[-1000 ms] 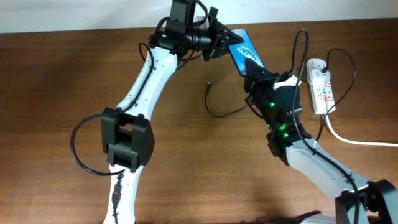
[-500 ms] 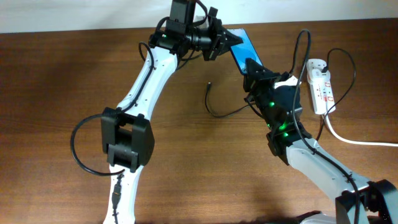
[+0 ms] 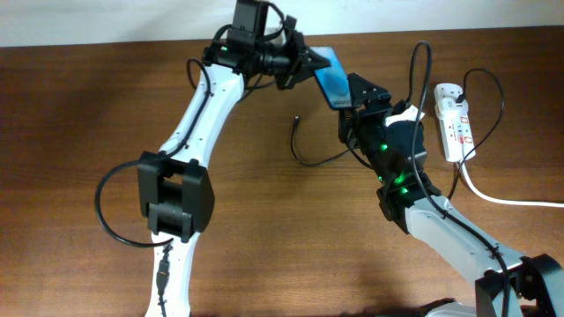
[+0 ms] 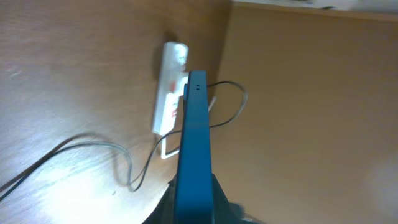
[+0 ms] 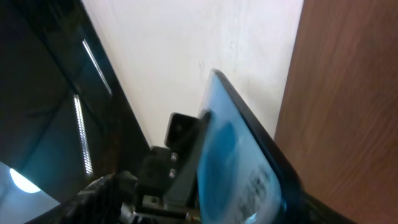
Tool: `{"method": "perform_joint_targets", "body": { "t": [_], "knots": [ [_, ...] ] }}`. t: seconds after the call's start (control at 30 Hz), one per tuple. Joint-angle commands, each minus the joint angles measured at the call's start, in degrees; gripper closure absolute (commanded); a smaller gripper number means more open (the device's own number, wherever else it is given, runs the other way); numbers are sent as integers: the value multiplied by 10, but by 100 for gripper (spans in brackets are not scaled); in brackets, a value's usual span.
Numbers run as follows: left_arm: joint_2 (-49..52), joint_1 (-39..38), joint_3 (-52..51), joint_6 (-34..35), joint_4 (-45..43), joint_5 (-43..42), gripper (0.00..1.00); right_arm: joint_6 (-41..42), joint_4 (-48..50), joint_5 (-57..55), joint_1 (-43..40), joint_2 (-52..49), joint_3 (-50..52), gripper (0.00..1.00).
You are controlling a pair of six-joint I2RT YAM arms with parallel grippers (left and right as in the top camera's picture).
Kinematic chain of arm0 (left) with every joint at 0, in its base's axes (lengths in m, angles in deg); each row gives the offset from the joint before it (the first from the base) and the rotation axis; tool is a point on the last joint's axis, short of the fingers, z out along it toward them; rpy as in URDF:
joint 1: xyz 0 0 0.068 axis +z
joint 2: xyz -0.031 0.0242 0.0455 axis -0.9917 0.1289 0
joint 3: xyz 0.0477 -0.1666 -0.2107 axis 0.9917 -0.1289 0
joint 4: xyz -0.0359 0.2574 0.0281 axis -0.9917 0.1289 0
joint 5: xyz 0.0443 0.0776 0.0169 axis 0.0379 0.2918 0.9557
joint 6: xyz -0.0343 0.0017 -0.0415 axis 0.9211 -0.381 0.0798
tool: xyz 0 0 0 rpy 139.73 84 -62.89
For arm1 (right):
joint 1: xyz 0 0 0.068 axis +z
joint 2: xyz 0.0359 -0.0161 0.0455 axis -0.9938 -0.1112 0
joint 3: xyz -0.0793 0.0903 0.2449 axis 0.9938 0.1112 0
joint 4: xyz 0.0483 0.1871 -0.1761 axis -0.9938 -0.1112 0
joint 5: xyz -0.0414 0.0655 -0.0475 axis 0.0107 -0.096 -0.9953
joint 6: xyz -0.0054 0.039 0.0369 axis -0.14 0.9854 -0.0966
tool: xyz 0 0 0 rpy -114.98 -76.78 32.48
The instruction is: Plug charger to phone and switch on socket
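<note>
Phone pick-up complete. My left claw (image 3: 310, 66) grasps the phone (image 3: 333, 79) at upper centre; the charger (image 3: 293, 136) lies unplugged below it; the socket (image 3: 456, 123) awaits switching. My right claw (image 3: 357, 97) is open and grips nothing.

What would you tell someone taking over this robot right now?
The left end effector is shut on the phone, tilted above the table.
The right end effector is at the phone's lower end; grip released.
The charger lies loose on the table, tip unplugged.
The socket sits far right, untouched.
Done: phone lifted. Left: plug in charger, switch on socket.
</note>
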Motion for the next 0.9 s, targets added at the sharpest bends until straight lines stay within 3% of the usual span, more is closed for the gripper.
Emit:
{"method": "perform_joint_targets", "body": {
  "t": [0.0,0.13,0.27,0.47,0.6,0.73,0.77,0.8,0.87],
  "knots": [
    [-1,36,0,-64,31,-41,100,-42,-3,36,4,1,-9,2],
    [-1,78,0,-92,43,-133,100,-117,-61,72,4,1,-9,2],
    [-1,115,0,-137,118,-142,100,-129,-165,72,4,1,-9,2],
    [-1,122,0,-169,131,-254,100,-299,-277,134,4,1,-9,2],
    [-1,123,0,-168,131,-315,100,-318,-431,153,2,1,-9,2],
    [-1,160,0,-163,131,-329,100,-487,-471,204,-12,2,-9,1],
    [-1,173,0,-164,130,-328,100,-513,-471,214,-12,2,-10,3],
    [-1,186,0,-182,128,-329,100,-529,-471,219,-12,2,-10,11],
    [-1,211,0,-250,128,-341,100,-550,-476,236,-12,2,-16,18]
  ]
}}
